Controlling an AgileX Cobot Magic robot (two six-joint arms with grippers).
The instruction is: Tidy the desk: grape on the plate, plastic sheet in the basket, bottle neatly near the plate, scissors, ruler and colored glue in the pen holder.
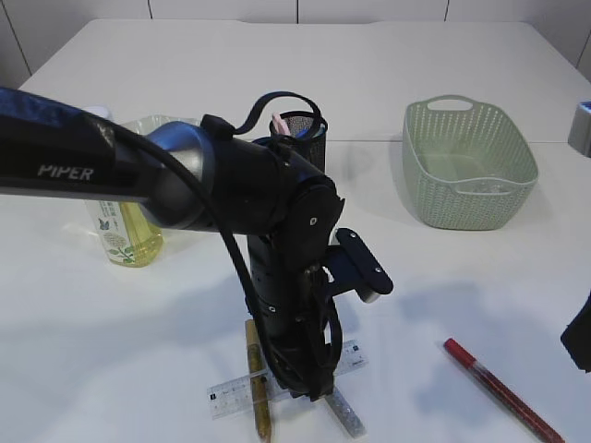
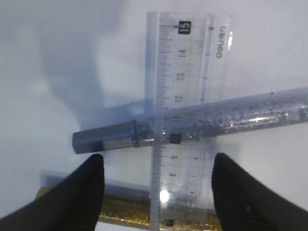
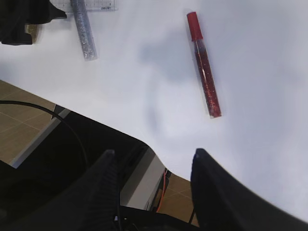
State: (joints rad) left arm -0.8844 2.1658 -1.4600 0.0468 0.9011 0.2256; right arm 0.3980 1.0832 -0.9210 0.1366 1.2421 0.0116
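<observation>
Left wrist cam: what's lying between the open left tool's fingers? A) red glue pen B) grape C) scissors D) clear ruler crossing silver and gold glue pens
D: the left wrist view shows the left tool open above the clear ruler, which crosses a silver glue pen and a gold one.

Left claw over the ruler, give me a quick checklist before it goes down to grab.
1. Left claw open: ok.
2. Claw empty: ok.
3. Ruler centred between the fingertips: not ok, it lies nearer the right one.
4. Ruler free to lift alone: not ok, it lies across the silver glue stick and gold glue stick.
5. Pen holder reachable: cannot tell, the arm hides most of it.
6. Right claw clear of the ruler: ok.
</observation>
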